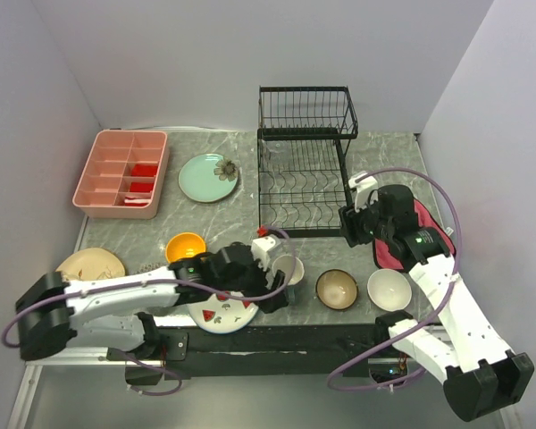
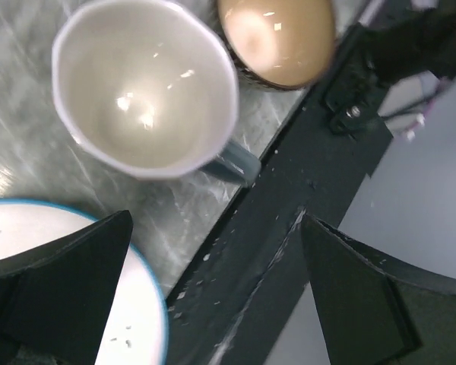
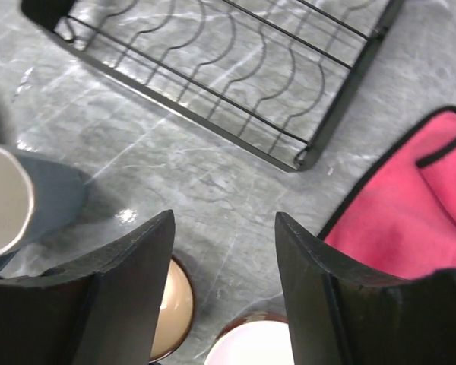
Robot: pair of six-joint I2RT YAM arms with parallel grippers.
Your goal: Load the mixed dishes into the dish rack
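Left gripper point(image 2: 216, 220) hung wide open and empty over white mug point(image 2: 144, 91) near worktop's front edge. Best bet was to straddle one wall clear of the handle, then close. Right gripper point(image 3: 224, 220) sat parted and empty by dish rack point(image 1: 304, 170).

- Top external: we look down from above and behind the robot, far enough to take in the whole desk point(image 1: 241, 219) and the dish rack point(image 1: 304, 161).
- Left wrist: we look steeply down, close, past the left pincer point(image 2: 215, 224) at the white mug point(image 2: 144, 87) and the desk's near edge.
- Right wrist: we look down, close, past the right pincer point(image 3: 224, 220) at the rack's lower tray corner and the red cloth point(image 3: 410, 205).
- Both wrist views share the mug and the brown bowl point(image 2: 277, 38).
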